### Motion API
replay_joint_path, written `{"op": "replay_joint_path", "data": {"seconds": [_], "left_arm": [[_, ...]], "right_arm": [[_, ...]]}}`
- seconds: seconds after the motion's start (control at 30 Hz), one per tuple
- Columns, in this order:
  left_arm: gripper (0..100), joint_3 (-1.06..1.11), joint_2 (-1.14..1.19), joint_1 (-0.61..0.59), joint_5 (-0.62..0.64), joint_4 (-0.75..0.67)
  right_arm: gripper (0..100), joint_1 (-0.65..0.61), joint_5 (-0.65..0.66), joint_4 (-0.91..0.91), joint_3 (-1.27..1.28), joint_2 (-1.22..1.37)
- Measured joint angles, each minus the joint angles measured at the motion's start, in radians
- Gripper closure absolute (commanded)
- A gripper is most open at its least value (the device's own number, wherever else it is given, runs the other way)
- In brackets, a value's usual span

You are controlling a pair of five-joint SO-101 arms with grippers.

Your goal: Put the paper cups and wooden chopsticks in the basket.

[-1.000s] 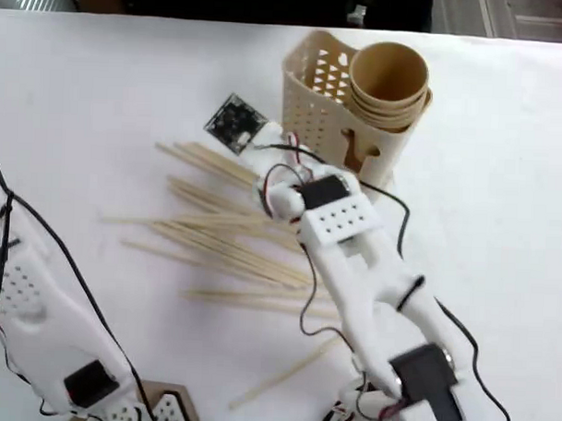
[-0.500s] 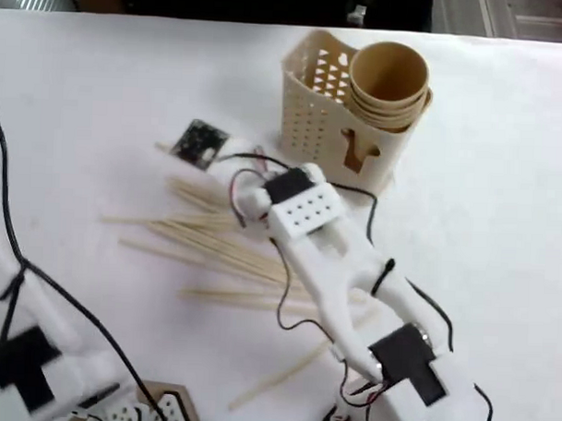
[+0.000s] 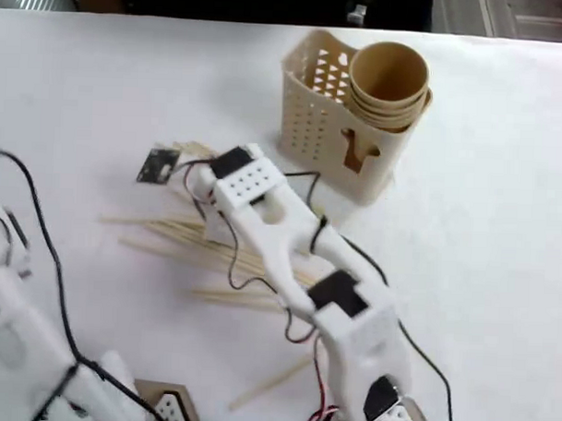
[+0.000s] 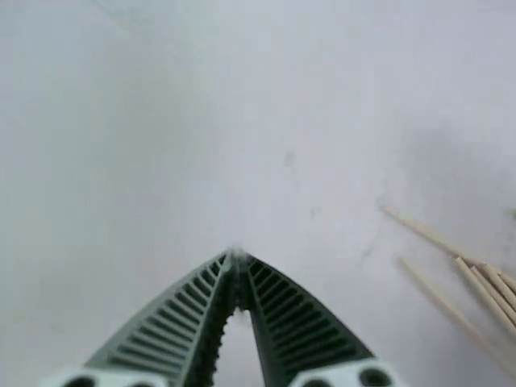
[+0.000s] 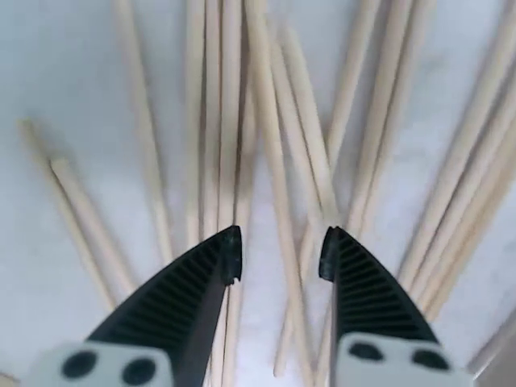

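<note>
- our right gripper (image 5: 278, 254), released, over scattered wooden chopsticks (image 5: 268, 121).
- our left gripper (image 4: 236, 260), clenched empty, over the table (image 4: 161, 121).
- we see paper cups (image 3: 389, 76) stacked in the basket (image 3: 312, 119), 1 o'clock from the chopsticks.

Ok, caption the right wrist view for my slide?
Right gripper open over scattered wooden chopsticks on the white table, a few sticks between its fingertips.

Tan cups (image 3: 389, 78), cream perforated basket (image 3: 307, 119), pale chopsticks (image 3: 192, 231), wht table (image 3: 502, 227)
</note>
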Motion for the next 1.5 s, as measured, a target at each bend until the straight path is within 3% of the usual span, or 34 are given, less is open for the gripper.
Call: {"op": "replay_joint_path", "data": {"seconds": [0.33, 0.47, 0.7, 1.0, 1.2, 1.5], "left_arm": [[97, 0.295, -0.158, 0.000, 0.000, -0.124], [97, 0.354, -0.160, 0.000, 0.000, -0.178], [97, 0.428, -0.160, 0.000, 0.000, -0.241], [97, 0.430, -0.160, -0.002, 0.000, -0.244], [97, 0.430, -0.160, -0.002, 0.000, -0.244], [97, 0.430, -0.160, -0.002, 0.000, -0.244]], "right_arm": [[83.7, 0.002, 0.008, 0.063, -0.235, 0.207], [98.6, 0.005, 0.011, 0.057, -0.261, 0.250], [98.0, 0.009, 0.014, 0.100, -0.287, 0.261], [98.0, 0.120, 0.008, 0.313, -0.474, 0.262], [98.0, 0.167, -0.101, 0.328, -0.503, 0.215], [98.0, 0.164, -0.278, 0.338, -0.417, -0.066]]}}
